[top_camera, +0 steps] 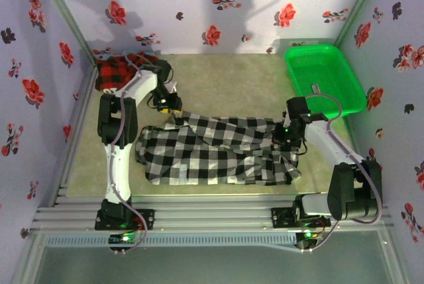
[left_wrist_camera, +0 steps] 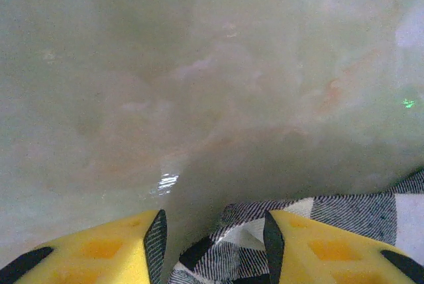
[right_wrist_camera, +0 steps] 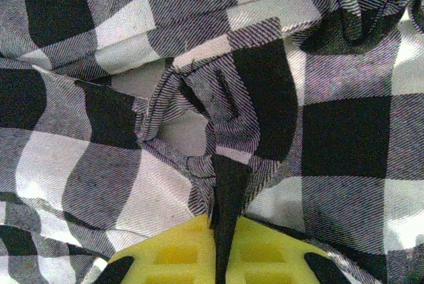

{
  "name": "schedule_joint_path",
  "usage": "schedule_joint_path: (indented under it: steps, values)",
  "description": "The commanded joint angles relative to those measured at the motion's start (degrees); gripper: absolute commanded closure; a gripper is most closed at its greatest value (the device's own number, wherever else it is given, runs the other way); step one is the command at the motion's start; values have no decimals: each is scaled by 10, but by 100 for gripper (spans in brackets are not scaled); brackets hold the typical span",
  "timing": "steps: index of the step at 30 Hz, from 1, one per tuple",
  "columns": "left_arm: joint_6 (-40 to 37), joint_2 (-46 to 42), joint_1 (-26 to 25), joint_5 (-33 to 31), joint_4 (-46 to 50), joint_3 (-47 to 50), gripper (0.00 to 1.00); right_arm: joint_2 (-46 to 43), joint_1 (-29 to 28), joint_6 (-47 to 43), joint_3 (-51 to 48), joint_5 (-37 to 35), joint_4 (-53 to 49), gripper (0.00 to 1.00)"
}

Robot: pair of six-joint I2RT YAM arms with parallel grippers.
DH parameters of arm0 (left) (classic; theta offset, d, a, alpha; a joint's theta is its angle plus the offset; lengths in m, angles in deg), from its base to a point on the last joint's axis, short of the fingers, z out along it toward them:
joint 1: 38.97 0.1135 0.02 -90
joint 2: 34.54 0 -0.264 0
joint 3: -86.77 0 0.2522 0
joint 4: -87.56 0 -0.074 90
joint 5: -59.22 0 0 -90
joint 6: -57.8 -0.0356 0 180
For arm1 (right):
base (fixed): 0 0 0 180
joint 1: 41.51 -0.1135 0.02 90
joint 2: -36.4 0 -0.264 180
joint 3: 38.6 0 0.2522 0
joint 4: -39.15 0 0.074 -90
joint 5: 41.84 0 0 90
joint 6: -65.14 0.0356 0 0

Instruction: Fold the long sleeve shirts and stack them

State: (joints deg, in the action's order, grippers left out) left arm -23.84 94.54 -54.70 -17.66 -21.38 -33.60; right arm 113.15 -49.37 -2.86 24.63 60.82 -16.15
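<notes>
top view / left gripper (top_camera: 176, 113): low over the table (top_camera: 225, 79), tips at the far-left corner of the checked shirt (top_camera: 212, 151)
top view / right gripper (top_camera: 286, 140): down on the right end of the checked shirt, cloth under and around its tips
top view / checked shirt: black-and-white, spread crumpled across the table between the two grippers, most of it left of the right jaws and near-right of the left jaws
top view / red plaid shirt (top_camera: 116, 72): bunched in the far-left corner, beyond and left of the left jaws, apart from the checked shirt
top view / green basket (top_camera: 331, 72): far-right corner, beyond the right jaws, well apart from them
left wrist / left gripper (left_wrist_camera: 213, 224): jaws parted, clear gap between the yellow fingers (left_wrist_camera: 106, 247)
left wrist / checked shirt (left_wrist_camera: 344, 214): folded edge sits in the gap between the jaws and runs off past the right-hand finger; not seen pinched
left wrist / table (left_wrist_camera: 199, 65): bare pale surface ahead of the tips
right wrist / right gripper (right_wrist_camera: 224, 178): jaws clenched, black tips meeting, a fold of cloth nipped at the tips
right wrist / checked shirt (right_wrist_camera: 331, 138): all round the jaws, puckers run in toward the tips, a buttonhole strip just ahead of them
</notes>
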Motion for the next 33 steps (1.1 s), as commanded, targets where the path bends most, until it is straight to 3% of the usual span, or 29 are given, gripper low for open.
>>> schedule_joint_path:
  steps: [1, 11, 15, 17, 21, 33]
  values:
    - [-33, 10, 5, 18, 25, -17, 55, 9, 3, -11, 18, -1, -17, 90]
    - [-51, -16, 7, 64, 0, 16, 51, 9, 3, -12, 21, -4, -20, 90]
    - [-58, -10, 7, 56, 6, 23, 59, 10, 4, -12, 23, -5, -19, 90]
    - [-57, -16, 6, 51, 0, 26, 73, 11, 3, -12, 24, -5, -20, 90]
    - [-55, -45, 6, 52, -24, 46, 85, 9, 4, -11, 26, -14, -27, 91]
    - [-54, -215, -3, 45, -167, 251, 86, -19, 10, -7, 13, -32, -51, 93]
